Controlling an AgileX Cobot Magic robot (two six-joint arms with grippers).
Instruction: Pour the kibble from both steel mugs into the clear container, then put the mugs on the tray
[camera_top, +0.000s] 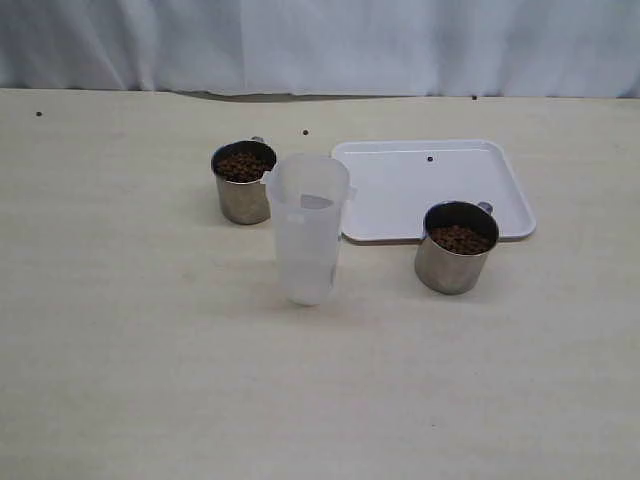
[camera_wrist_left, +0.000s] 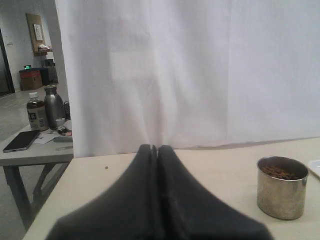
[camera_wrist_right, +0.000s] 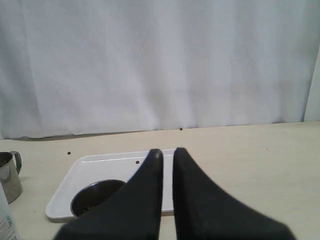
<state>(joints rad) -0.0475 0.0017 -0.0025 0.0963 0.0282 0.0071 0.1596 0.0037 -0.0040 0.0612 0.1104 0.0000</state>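
Two steel mugs stand upright with kibble (camera_top: 242, 166) inside: one (camera_top: 243, 183) left of the clear container (camera_top: 307, 228), the other (camera_top: 456, 247) at the front edge of the white tray (camera_top: 400, 185). The container stands upright between them and looks empty. Neither gripper shows in the exterior view. In the left wrist view, my left gripper (camera_wrist_left: 154, 146) is shut on nothing, with a mug (camera_wrist_left: 281, 195) off to its side. My right gripper (camera_wrist_right: 167, 151) is shut on nothing, held back in front of the tray (camera_wrist_right: 100, 167) and the near mug (camera_wrist_right: 95, 196).
A stray pellet (camera_top: 430, 158) lies on the tray and others (camera_top: 304, 131) dot the table. A white curtain (camera_top: 320, 40) hangs behind the table. Past the table's edge stands a side table (camera_wrist_left: 30, 150) with bottles and a phone.
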